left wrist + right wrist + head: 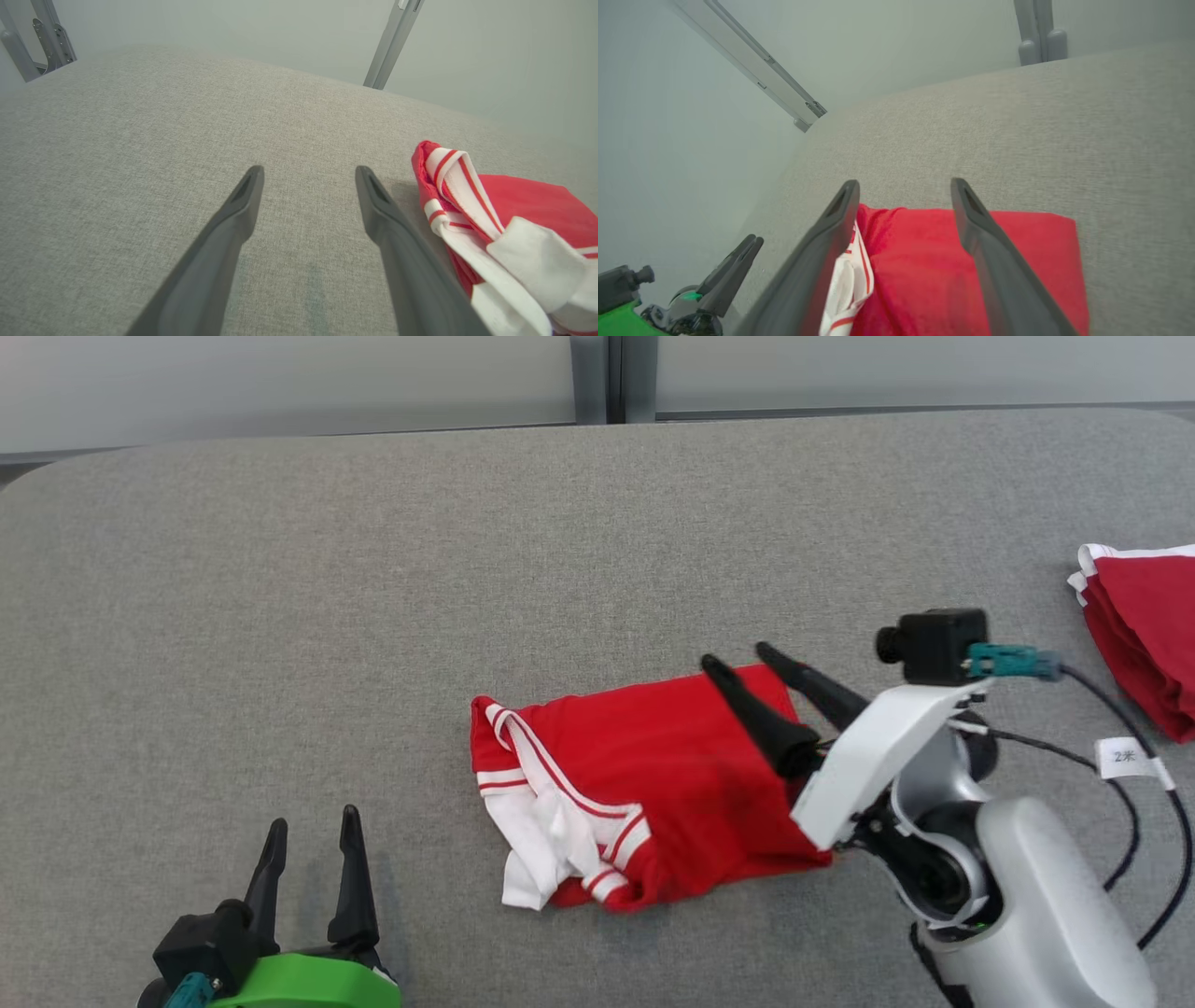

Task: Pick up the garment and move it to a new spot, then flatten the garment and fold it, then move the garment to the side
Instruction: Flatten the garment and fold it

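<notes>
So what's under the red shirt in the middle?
The red garment lies on the grey table, which shows all around it. Anything between cloth and table is covered, so I cannot tell.

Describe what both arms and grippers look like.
Left gripper: two long, dark tapered fingers, black base, bright green housing. Right gripper: matching fingers, white wrist shell, silver-grey forearm, black box camera with teal plug, black cables carrying a white tag.

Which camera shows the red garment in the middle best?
The head view: nearly the whole garment shows, the right gripper covering one edge. The left wrist view catches its striped end; the right wrist view its plain red end.
</notes>
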